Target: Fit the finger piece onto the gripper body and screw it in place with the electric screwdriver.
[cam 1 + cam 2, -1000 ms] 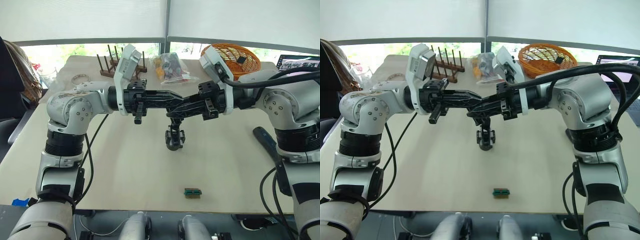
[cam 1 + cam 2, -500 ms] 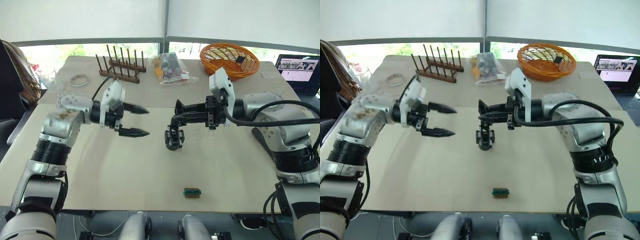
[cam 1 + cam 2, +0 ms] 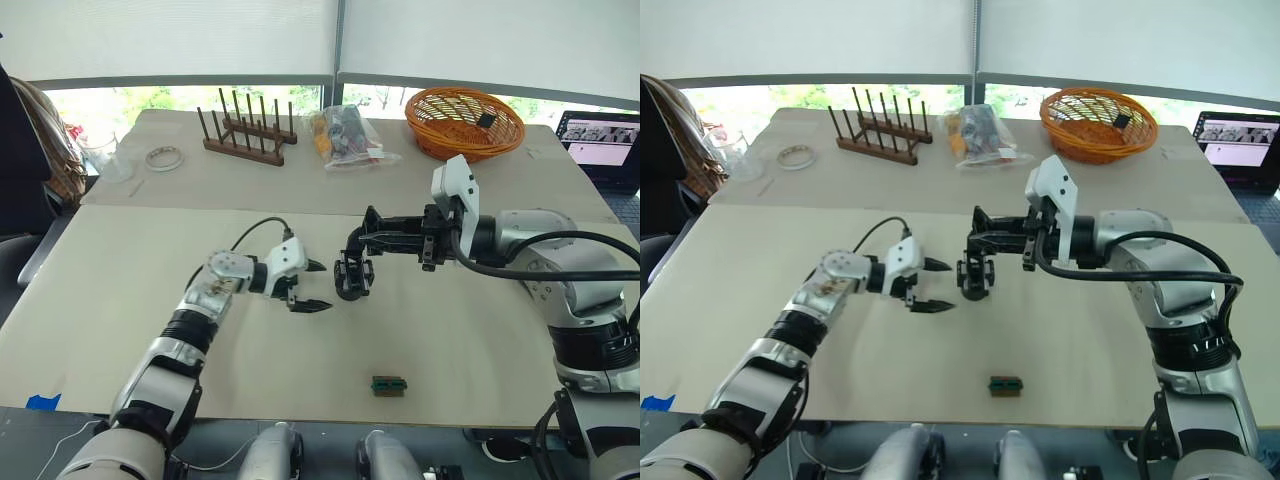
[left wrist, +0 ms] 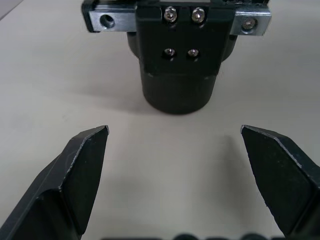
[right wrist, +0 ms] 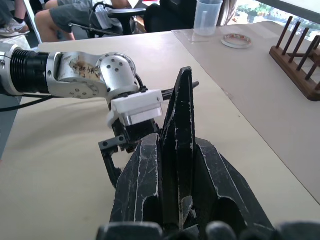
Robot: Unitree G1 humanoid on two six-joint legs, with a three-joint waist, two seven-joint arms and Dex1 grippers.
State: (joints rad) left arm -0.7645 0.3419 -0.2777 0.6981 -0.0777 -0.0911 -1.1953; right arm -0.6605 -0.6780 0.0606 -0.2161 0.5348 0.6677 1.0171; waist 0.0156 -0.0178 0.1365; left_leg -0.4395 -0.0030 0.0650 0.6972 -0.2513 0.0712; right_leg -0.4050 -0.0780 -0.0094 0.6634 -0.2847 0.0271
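The gripper body (image 3: 352,278) stands upright on the beige counter (image 3: 150,330), near its middle. The right tool (image 3: 372,240) is clenched on the finger rising from the top of that body. The left tool (image 3: 315,287) sits just beside the round base, fingers spread wide and grasping nothing. The body looks stiff, hard plastic and metal, fairly light, with smooth, probably slippery sides. Its squat cylindrical base is likely the best hold, leaving the screw holes (image 4: 181,52) and linkages free. A small green-and-black block (image 3: 387,385) lies well apart.
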